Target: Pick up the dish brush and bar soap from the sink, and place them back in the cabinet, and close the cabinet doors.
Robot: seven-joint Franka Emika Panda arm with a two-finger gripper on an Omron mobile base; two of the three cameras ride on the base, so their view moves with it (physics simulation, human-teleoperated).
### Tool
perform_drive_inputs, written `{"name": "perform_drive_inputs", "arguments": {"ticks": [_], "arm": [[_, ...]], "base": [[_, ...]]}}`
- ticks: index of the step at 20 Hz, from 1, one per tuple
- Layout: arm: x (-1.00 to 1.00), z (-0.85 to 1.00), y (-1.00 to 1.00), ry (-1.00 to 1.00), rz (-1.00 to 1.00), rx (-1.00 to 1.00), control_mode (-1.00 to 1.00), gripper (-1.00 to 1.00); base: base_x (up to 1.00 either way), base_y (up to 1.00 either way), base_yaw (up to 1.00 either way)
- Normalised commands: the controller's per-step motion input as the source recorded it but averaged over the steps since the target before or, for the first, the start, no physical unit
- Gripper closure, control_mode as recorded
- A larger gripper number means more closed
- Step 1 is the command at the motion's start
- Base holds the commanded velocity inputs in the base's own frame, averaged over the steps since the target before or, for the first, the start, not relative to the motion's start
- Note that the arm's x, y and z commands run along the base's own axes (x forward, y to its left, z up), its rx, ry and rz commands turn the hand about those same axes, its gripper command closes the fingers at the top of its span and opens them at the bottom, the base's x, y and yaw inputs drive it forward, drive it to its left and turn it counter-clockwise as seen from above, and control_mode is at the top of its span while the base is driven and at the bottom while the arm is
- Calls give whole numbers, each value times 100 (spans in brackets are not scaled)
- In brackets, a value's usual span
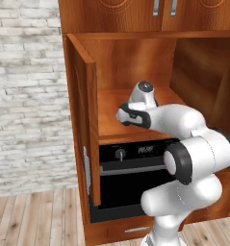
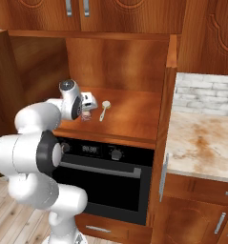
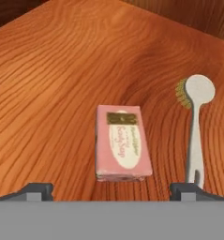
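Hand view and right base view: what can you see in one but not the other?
The hand view alone shows the writing on the pink bar soap, the brush bristles, and the two open end effector tips at the bottom.

The right base view alone shows the white arm, the black oven under the shelf, an open cabinet door and the marble counter.

Both show the dish brush lying on the wooden cabinet shelf, apart from the soap.
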Motion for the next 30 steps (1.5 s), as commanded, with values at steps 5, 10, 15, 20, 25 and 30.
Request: {"name": "perform_drive_inputs", "arguments": {"ticks": [5, 10, 15, 20, 25, 30], "arm": [[-25, 49, -2, -13, 0, 0, -100, -100], [-38, 47, -2, -12, 0, 0, -100, -100], [-59, 45, 0, -13, 0, 0, -100, -100], [-78, 45, 0, -16, 0, 0, -100, -100], [-77, 53, -2, -16, -3, 0, -100, -100], [-86, 44, 0, -13, -6, 0, -100, -100]], "base": [[0, 0, 0], [0, 0, 0], [0, 0, 0], [0, 0, 0], [0, 0, 0], [0, 0, 0]]}}
